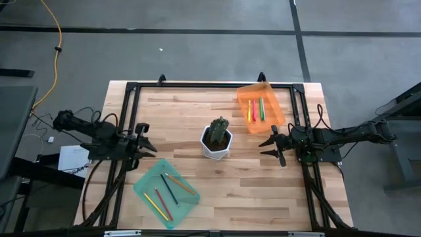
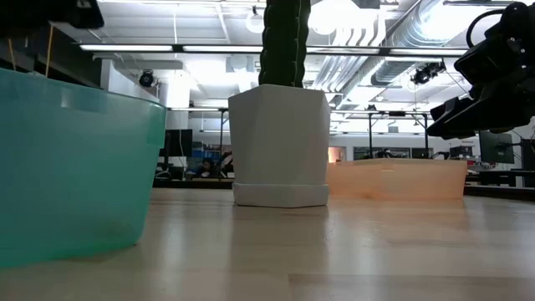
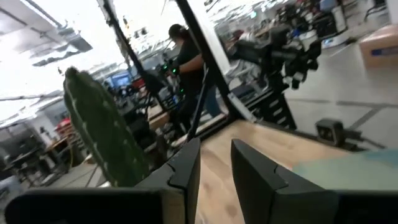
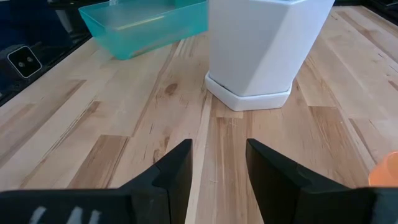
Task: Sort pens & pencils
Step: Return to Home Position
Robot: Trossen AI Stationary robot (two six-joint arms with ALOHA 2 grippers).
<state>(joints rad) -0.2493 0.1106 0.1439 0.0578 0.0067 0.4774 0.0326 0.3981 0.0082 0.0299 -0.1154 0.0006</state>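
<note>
Several thin pencils (image 1: 168, 191) lie in a teal tray (image 1: 146, 185) at the near left. Three pens (image 1: 254, 109), yellow, pink-red and green, lie side by side in an orange tray (image 1: 273, 108) at the far right. My left gripper (image 1: 150, 139) hangs open at the table's left edge, above and beyond the teal tray, and points toward the table's middle. My right gripper (image 1: 266, 147) stands open at the right edge, just near of the orange tray. Both wrist views show nothing between the left fingers (image 3: 216, 155) or the right fingers (image 4: 219, 152).
A cactus (image 1: 220, 129) in a white pot (image 1: 216, 150) stands at the table's middle, between the two grippers. A black frame (image 1: 197, 85) runs along the far and side edges. A person (image 3: 186, 62) stands in the room beyond the table.
</note>
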